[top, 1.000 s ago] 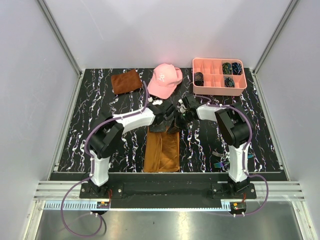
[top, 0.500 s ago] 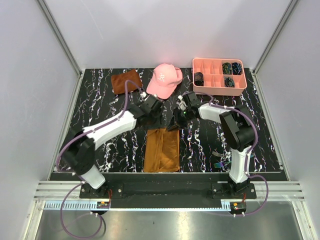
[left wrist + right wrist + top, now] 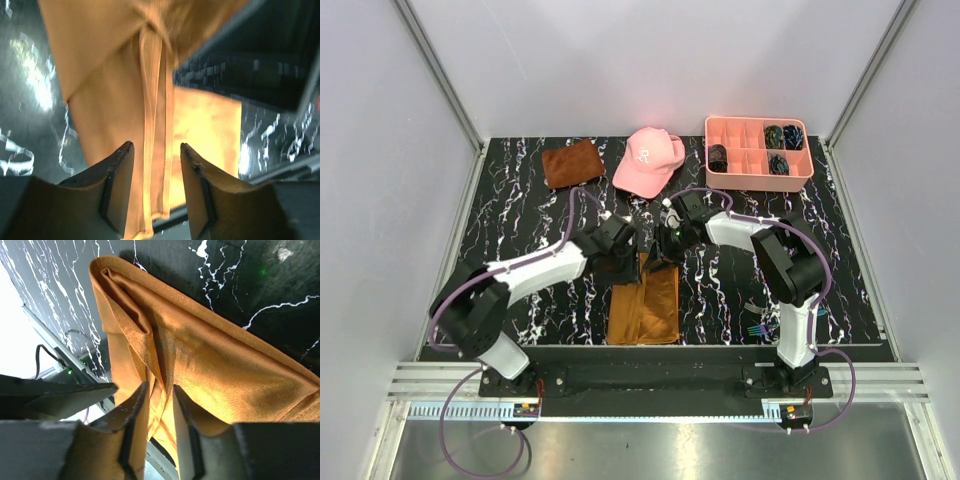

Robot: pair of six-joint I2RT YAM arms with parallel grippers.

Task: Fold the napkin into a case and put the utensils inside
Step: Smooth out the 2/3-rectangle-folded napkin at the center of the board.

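The orange-brown napkin [image 3: 645, 305] lies folded into a long narrow strip at the front middle of the table, its far end bunched and raised. My right gripper [image 3: 661, 256] is at that far right corner, slightly open over the napkin, not yet shut on a fold. My left gripper [image 3: 620, 263] is at the far left corner. It is open [image 3: 156, 145], with a hemmed strip of the napkin [image 3: 110, 100] between its jaws but apart from both. The iridescent utensils [image 3: 757, 328] lie by the right arm's base, partly hidden.
A pink cap [image 3: 648, 160] sits at the back middle, and a smaller rust-brown cloth [image 3: 572, 162] at the back left. A pink compartment tray [image 3: 757, 178] with dark items stands at the back right. Small white bits [image 3: 635, 205] lie behind the grippers.
My left gripper swung away toward the back, then came forward to the napkin's far left corner. My right gripper shifted slightly left at the far right corner. The napkin's far end bunched up.
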